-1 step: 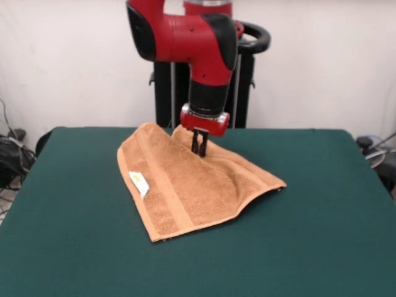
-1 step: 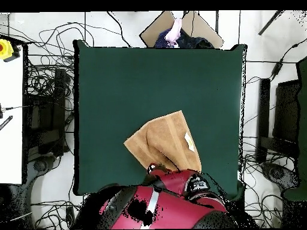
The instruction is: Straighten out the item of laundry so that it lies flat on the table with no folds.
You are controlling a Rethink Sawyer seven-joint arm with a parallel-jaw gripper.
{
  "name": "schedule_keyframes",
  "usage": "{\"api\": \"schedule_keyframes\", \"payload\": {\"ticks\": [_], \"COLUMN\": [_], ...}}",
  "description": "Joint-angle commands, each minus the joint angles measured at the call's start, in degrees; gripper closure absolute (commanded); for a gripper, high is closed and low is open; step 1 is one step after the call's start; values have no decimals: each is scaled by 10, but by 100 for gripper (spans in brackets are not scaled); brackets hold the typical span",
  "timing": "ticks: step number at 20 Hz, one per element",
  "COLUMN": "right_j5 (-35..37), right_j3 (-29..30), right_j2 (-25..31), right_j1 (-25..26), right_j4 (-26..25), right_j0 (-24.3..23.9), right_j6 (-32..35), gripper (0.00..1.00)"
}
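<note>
From the front you see a tan-orange terry towel (image 1: 192, 182), folded into a rough triangle with woven bands and white tag (image 1: 139, 184), on the dark green felt counter (image 1: 322, 204), gripper (image 1: 199, 150) pressed into it near its far edge, overhead your towel (image 2: 162, 142) lies near the counter's (image 2: 120, 78) bottom edge, gripper hidden under the arm.

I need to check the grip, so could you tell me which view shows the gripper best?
The front view: the gripper stands in full sight, pressed into the towel. Overhead, the arm hides it.
</note>
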Motion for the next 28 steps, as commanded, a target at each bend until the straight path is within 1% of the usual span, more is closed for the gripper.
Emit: {"api": "schedule_keyframes", "payload": {"ticks": [1,3,5,9,13,16,20,23,24,28], "right_j5": [59,52,44,27,18,13,48,88,96,133], "right_j3": [-12,-12,-19,-29,-34,-32,-35,-49,-53,-84], "right_j2": [181,197,202,227,240,243,211,168,162,101], "right_j1": [14,23,32,50,55,49,20,3,2,11], "right_j4": [119,142,164,191,222,258,338,395,411,474], "right_j0": [-13,-12,-2,-2,7,26,87,145,157,225], "right_j6": [103,111,116,113,119,138,172,179,178,168], "gripper": [100,100,100,100,100,100,100,100,100,100]}}
